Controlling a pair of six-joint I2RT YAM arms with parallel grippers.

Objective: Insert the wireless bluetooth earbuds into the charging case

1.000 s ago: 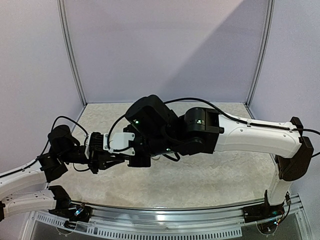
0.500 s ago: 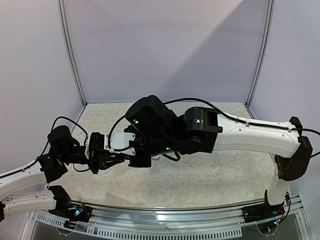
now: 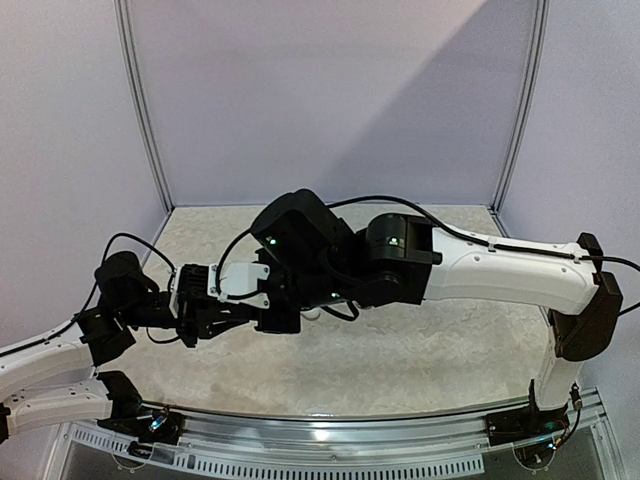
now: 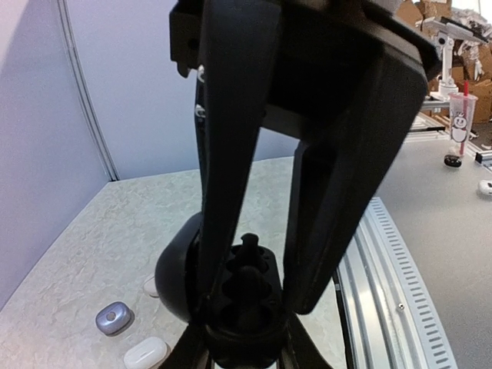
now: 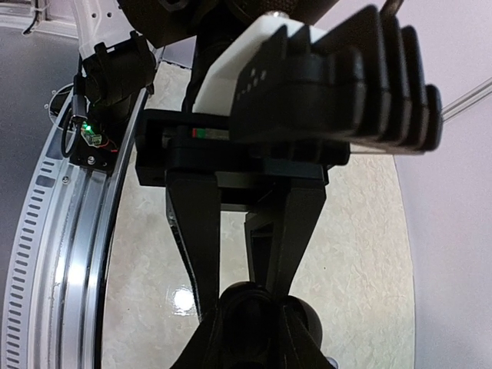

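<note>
Barely anything shifted: left pincer (image 4: 244, 350) clamps the case (image 4: 244, 288), right pincer (image 5: 254, 346) unclear; greyish bud (image 4: 114, 317) looks light, slick, so I'd pinch its sides.

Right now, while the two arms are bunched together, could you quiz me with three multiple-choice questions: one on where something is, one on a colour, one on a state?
1. Where does the grey-lilac pebble lie?
A) on the table, near a white pebble
B) inside the case
C) on the metal rail

2. What colour is the case at the right end effector?
A) white
B) black
C) red

3. How is that case?
A) shut
B) open
C) snapped in two

Answers:
1 A: the left wrist view shows it resting on the table close to the white pebble.
2 B: its body and rounded lid are both black.
3 B: its inner hollows face the left wrist camera.
</note>
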